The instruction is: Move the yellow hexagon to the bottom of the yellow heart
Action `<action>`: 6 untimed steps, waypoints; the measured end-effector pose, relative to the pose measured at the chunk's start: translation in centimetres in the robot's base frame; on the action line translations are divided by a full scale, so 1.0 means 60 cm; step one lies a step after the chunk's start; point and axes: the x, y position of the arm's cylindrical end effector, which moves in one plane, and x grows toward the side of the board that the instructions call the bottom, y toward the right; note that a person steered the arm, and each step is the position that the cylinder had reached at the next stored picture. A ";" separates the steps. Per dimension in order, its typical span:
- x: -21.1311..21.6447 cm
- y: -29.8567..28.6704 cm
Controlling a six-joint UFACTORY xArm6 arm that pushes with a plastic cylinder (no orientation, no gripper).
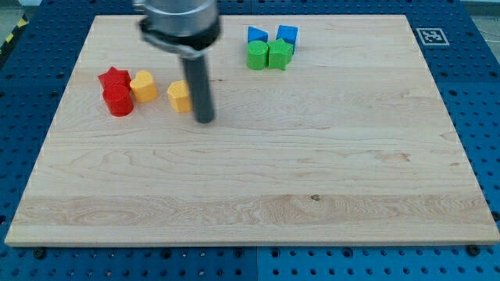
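Note:
The yellow hexagon (179,95) lies on the wooden board at the upper left, partly hidden on its right side by the rod. My tip (204,119) rests on the board just right of and slightly below the hexagon, close to or touching it. The yellow heart (144,85) sits a short way left of the hexagon, with a gap between them. The heart touches the red blocks on its left.
A red star (114,77) and a red cylinder (119,101) stand left of the heart. Near the view's top centre are two blue blocks (257,35) (287,34) above two green blocks (257,55) (280,55). The board (312,172) lies on a blue pegboard table.

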 end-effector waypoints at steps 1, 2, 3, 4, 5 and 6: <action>-0.076 0.008; -0.086 -0.046; -0.068 -0.112; -0.066 -0.137; -0.055 -0.112; -0.017 -0.069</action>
